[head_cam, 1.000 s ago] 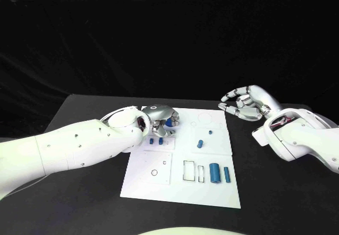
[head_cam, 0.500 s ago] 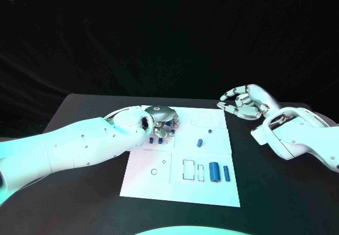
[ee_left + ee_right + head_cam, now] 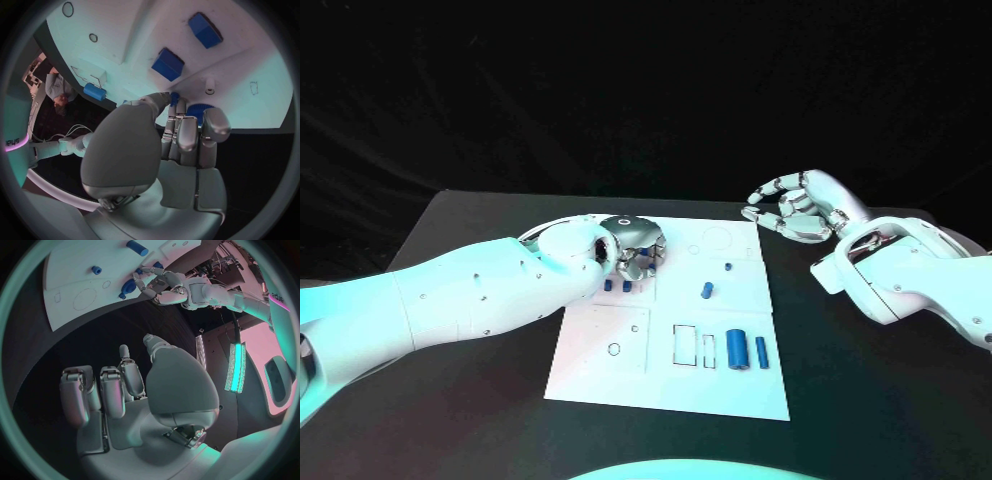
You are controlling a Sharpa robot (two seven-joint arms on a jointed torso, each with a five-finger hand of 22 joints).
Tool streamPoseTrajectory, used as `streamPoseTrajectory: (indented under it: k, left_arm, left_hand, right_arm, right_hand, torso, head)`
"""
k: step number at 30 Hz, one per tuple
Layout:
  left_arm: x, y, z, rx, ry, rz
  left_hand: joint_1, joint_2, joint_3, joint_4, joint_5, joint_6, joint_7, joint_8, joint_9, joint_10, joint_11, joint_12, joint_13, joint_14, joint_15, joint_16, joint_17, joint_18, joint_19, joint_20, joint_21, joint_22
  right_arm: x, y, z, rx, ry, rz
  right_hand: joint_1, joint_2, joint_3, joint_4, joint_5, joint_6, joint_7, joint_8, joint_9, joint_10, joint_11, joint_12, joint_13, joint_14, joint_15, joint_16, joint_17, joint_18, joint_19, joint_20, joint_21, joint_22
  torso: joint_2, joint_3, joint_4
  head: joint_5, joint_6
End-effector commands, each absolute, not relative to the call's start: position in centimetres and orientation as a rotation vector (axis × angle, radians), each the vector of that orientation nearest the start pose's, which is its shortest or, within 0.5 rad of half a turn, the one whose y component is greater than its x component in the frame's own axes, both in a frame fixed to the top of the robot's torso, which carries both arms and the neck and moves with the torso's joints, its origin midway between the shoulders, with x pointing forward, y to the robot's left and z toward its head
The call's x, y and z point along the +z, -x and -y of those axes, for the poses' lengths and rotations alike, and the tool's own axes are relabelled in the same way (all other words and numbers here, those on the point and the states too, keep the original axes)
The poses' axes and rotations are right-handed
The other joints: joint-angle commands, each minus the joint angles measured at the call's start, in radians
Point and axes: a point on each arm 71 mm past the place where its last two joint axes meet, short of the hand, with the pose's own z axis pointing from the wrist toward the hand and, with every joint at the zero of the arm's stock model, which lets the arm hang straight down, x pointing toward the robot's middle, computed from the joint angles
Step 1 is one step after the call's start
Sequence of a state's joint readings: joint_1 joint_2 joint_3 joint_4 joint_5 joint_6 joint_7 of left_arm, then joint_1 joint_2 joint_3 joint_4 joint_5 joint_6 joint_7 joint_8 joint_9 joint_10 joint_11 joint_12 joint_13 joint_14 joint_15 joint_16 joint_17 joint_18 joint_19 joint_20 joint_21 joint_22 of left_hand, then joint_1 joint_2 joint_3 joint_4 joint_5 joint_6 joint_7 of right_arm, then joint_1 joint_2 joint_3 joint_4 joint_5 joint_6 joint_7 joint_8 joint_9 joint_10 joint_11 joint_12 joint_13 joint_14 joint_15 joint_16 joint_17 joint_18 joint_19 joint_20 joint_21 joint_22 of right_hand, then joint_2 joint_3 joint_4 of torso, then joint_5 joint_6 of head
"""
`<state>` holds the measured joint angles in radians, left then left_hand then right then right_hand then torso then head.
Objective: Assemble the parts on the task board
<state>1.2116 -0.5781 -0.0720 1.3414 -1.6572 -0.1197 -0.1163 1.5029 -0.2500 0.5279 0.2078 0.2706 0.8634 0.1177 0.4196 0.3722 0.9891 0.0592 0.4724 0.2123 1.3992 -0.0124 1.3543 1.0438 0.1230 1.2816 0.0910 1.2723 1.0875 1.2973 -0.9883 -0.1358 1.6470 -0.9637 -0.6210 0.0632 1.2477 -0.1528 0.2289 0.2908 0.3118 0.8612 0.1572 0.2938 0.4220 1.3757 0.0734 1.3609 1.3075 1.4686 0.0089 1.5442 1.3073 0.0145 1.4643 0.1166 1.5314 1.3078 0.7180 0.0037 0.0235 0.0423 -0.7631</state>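
The round blue part (image 3: 199, 111) sits at the far left of the white board (image 3: 733, 390), pinched by the left hand (image 3: 635, 250), which has lowered onto it over the last second; seating looks underway. The right hand (image 3: 798, 208) stays raised beside the board, fingers curled on nothing.

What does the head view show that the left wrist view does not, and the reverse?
Head view adds: the right hand's fingers, empty, above the table beyond the task board's far corner. Left wrist view adds: the round blue part held under the left hand. Both: the left hand, the task board, and two short blue parts beside that hand.
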Motion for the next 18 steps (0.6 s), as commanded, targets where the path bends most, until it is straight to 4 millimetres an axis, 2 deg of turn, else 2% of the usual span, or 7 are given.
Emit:
streamPoseTrajectory:
  k: [1, 10, 11, 18]
  left_arm:
    - [-21.12, -50.32, -10.93, -0.553, -0.51, -1.78]
    - [-21.38, -50.46, -11.33, -0.518, -0.501, -1.814]
    - [-21.42, -50.48, -11.38, -0.515, -0.5, -1.818]
    - [-21.4, -50.52, -11.44, -0.521, -0.49, -1.818]
  left_hand:
    - [0.008, 0.006, 0.013, -0.007, -0.009, 0.019, 0.0, -0.004, -0.002, 0.023, -0.003, -0.006, -0.003, 0.009, -0.001, 0.006, 0.002, -0.018, 0.012, -0.001, 0.011, 0.015]
    - [0.011, 0.009, 0.043, -0.033, -0.024, 0.027, 0.007, -0.028, -0.014, 0.036, 0.003, -0.042, -0.022, 0.011, 0.004, 0.008, -0.008, -0.019, 0.013, 0.001, 0.019, 0.024]
    - [0.006, 0.007, 0.051, -0.037, -0.025, 0.023, 0.014, -0.038, -0.018, 0.033, 0.009, -0.058, -0.03, 0.011, 0.009, 0.009, -0.011, -0.02, 0.013, 0.004, 0.02, 0.025]
    - [0.005, 0.012, 0.065, -0.052, -0.027, 0.041, 0.024, -0.043, -0.02, 0.067, 0.014, -0.07, -0.036, 0.015, 0.013, 0.017, -0.005, -0.024, 0.025, 0.01, 0.035, 0.048]
  right_arm:
    - [-14.91, -46.76, 24.49, 0.871, -0.292, -1.452]
    - [-14.91, -46.77, 24.53, 0.87, -0.293, -1.452]
    - [-14.91, -46.76, 24.53, 0.87, -0.293, -1.452]
    - [-14.9, -46.75, 24.54, 0.87, -0.293, -1.45]
  right_hand:
    - [-0.004, 0.009, -0.006, -0.002, 0.006, 0.001, -0.004, 0.007, 0.001, -0.003, -0.001, -0.003, 0.046, 0.08, -0.007, -0.004, 0.17, -0.002, 0.076, -0.008, -0.004, 0.232]
    - [-0.004, 0.009, -0.006, -0.002, 0.006, 0.001, -0.004, 0.007, 0.001, -0.003, -0.001, -0.003, 0.046, 0.08, -0.007, -0.004, 0.17, -0.002, 0.076, -0.008, -0.004, 0.232]
    - [-0.004, 0.009, -0.006, -0.002, 0.006, 0.001, -0.004, 0.007, 0.001, -0.003, -0.001, -0.003, 0.046, 0.08, -0.007, -0.004, 0.17, -0.002, 0.076, -0.008, -0.004, 0.232]
    - [-0.004, 0.01, -0.006, -0.002, 0.006, 0.001, -0.004, 0.007, 0.001, -0.001, -0.001, -0.001, 0.047, 0.08, -0.008, -0.004, 0.171, -0.002, 0.077, -0.008, -0.003, 0.233]
  torso:
    - [-0.001, 0.0003, 0.0012]
    - [-0.001, 0.0002, 0.0003]
    - [-0.001, 0.0003, 0.0004]
    - [-0.001, 0.0001, 0.0014]
  head:
    - [-0.001, -0.001]
    - [-0.002, -0.002]
    - [-0.002, -0.002]
    - [-0.003, -0.001]
